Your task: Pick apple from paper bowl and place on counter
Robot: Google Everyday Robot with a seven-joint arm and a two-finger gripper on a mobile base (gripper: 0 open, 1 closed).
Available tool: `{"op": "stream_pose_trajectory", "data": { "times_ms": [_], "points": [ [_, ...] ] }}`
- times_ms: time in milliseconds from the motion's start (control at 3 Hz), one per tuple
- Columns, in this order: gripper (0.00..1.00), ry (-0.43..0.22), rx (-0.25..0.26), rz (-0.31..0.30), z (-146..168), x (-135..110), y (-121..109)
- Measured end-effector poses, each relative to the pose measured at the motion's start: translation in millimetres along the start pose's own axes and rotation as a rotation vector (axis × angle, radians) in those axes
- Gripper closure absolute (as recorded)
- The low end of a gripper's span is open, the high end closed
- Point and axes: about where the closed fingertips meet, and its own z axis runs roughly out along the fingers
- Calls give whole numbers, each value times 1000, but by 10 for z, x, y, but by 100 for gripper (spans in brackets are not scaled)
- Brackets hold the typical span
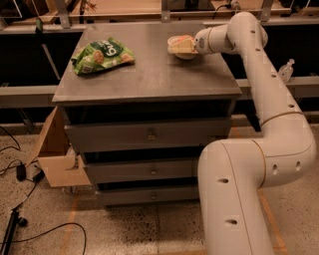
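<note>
The white paper bowl (182, 54) stands on the far right part of the grey counter (149, 74). My gripper (180, 46) reaches into the bowl from the right, at the end of the white arm (234, 30). It covers most of the bowl's inside. The apple (185, 38) is mostly hidden under the gripper, and only a sliver of reddish-orange shows at the bowl's far rim.
A green snack bag (102, 55) lies on the counter's far left. The cabinet's three drawers (149, 134) are shut. A cardboard box (55, 154) leans at its left side. Cables (20, 174) lie on the floor. A light wooden surface (129, 6) runs behind.
</note>
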Motion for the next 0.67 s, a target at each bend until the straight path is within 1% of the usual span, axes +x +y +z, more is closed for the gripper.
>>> {"op": "stream_pose_trajectory", "data": {
  "times_ms": [333,667],
  "points": [
    [41,8,-10,-6,45,42,27],
    [65,15,-8,-27,47,40,35]
  ]
}}
